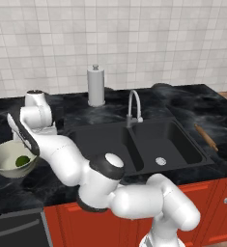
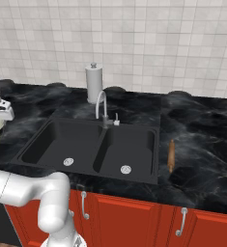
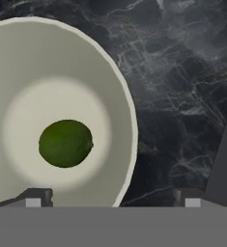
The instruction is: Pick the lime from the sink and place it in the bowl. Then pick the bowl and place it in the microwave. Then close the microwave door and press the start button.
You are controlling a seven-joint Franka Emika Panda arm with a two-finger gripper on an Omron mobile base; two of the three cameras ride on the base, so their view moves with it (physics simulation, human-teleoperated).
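1. green lime sits in the middle of the bowl, so that step looks done.
2. the bowl rests on the black counter, left of the sink.
3. the gripper hangs over the bowl's rim with its tips apart, one tip on each side, likely ready to grab the bowl.

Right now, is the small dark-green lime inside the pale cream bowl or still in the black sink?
Inside the bowl. The small dark-green lime rests on the bottom of the pale cream bowl, and the basins of the black sink hold no fruit.
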